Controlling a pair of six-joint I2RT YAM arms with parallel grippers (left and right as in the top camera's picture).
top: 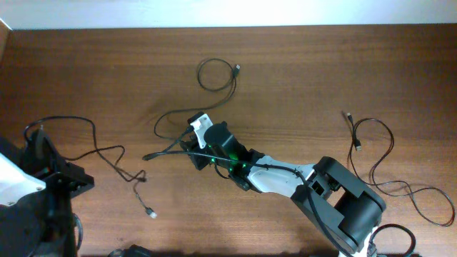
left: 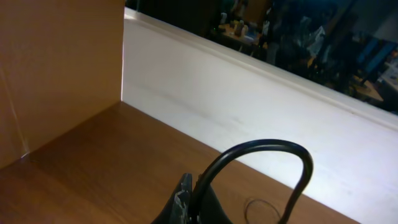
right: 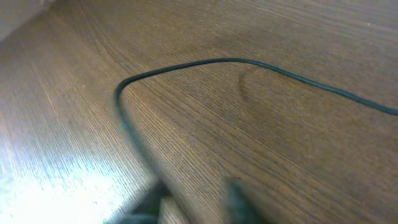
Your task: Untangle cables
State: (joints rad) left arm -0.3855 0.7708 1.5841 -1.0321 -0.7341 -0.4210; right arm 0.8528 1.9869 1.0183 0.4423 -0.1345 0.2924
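Locating the cables first: where are they seen?

Three thin black cables are spread apart on the brown wooden surface [top: 300, 71]. A small loop [top: 200, 74] lies toward the far edge, a wavy one [top: 141, 187] to the left and a long one [top: 392, 143] to the right. The looped one [right: 217, 60] runs on, bent, to the centre, under the right arm.

How are the pincers set?

The right pincer [right: 196, 205] is lowered over the bent one, which runs down toward its blurred fingers [right: 239, 199]. Whether the strand is gripped cannot be told. The left pincer [left: 185, 204] is shut, with a cable held in it, and is raised at the near left.

How is this step best done?

The strand should be centred between the fingers and pinched firmly before any lift. It is then best drawn slowly toward bare wood, well away from the neighbouring cables, so that no new crossing is made.
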